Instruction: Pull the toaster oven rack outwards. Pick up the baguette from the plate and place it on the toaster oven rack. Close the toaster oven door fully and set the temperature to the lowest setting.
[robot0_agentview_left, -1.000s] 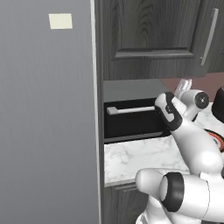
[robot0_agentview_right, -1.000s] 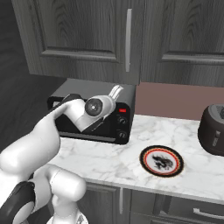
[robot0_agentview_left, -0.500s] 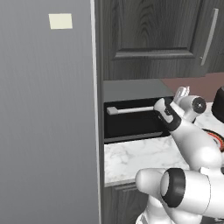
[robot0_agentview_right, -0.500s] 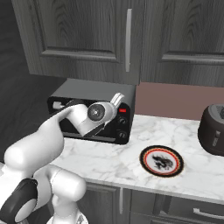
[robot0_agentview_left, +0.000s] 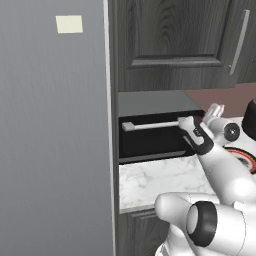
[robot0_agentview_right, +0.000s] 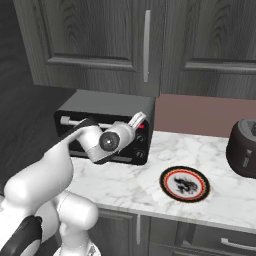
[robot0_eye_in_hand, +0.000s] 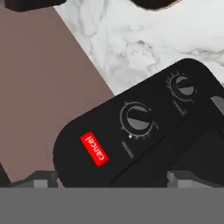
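The toaster oven stands on the counter with its toaster oven door shut, the silver bar handle along its top edge. The rack and the baguette are hidden. My gripper hovers open just in front of the oven's right-hand control panel, holding nothing. In the hand view my gripper faces the panel at an angle, with a red cancel button, one knob close ahead and a second knob further along. The plate lies to the oven's right, showing its dark patterned centre.
A large dark rounded toaster stands at the counter's right end. Dark cabinet doors hang above the oven. A tall grey panel closes off the oven's left side. White marble counter lies in front.
The hand has dropped lower and moved in toward the oven's control panel. The jaws have stayed open; the oven and plate have not moved.
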